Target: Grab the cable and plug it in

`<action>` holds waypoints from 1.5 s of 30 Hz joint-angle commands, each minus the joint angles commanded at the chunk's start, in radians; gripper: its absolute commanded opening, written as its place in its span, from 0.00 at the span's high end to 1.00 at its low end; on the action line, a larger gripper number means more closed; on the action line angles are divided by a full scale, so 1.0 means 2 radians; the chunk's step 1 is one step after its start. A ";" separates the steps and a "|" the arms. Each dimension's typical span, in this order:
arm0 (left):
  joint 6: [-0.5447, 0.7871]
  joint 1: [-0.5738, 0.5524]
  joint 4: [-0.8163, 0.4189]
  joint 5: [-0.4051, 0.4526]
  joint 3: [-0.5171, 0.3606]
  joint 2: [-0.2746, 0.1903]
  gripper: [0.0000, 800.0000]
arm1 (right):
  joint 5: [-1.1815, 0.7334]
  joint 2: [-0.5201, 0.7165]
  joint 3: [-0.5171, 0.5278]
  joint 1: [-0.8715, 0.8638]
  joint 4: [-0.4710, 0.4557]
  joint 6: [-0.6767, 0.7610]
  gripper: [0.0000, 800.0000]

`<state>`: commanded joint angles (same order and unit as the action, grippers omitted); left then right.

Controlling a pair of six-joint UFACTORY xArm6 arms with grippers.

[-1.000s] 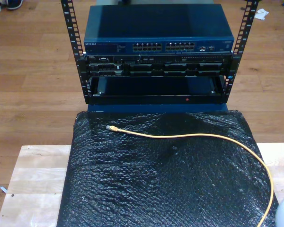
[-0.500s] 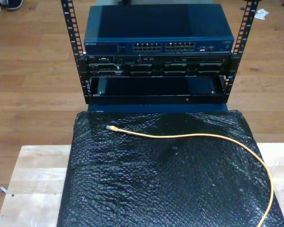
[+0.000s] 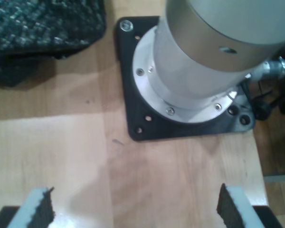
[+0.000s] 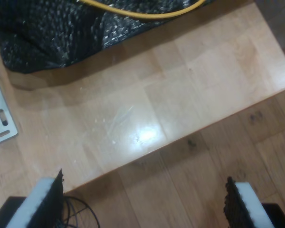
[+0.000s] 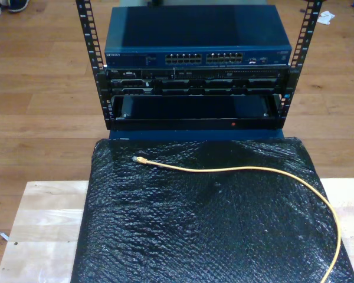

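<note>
Yellow cable [image 5: 248, 170] lies loose across the black padded mat [image 5: 194, 236], its clear plug [image 5: 137, 159] near the rack's switch [image 5: 197, 58], apparently unplugged. My first gripper [image 3: 133, 209] and my second gripper [image 4: 145, 202] gape wide, empty; grasping and insertion remain.

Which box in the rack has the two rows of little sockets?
The blue network switch on top of the rack. Its front carries two blocks of small ports; the darker units below it show no such rows.
</note>
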<state>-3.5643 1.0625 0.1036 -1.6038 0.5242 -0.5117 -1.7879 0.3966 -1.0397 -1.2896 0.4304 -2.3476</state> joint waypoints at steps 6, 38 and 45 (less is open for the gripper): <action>-0.018 -0.012 0.011 0.000 0.001 -0.001 0.00 | -0.003 0.002 0.000 0.018 0.016 0.035 0.00; -0.210 -0.157 0.073 0.006 0.002 -0.001 0.00 | 0.031 0.057 -0.003 0.287 0.025 0.291 0.00; -0.247 -0.189 0.078 0.007 0.011 0.000 0.00 | 0.087 0.058 0.011 0.373 0.023 0.366 0.01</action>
<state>-4.0584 0.6836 0.2601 -1.5900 0.5457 -0.5117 -1.6130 0.5117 -1.0182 -0.5439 0.4764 -1.6157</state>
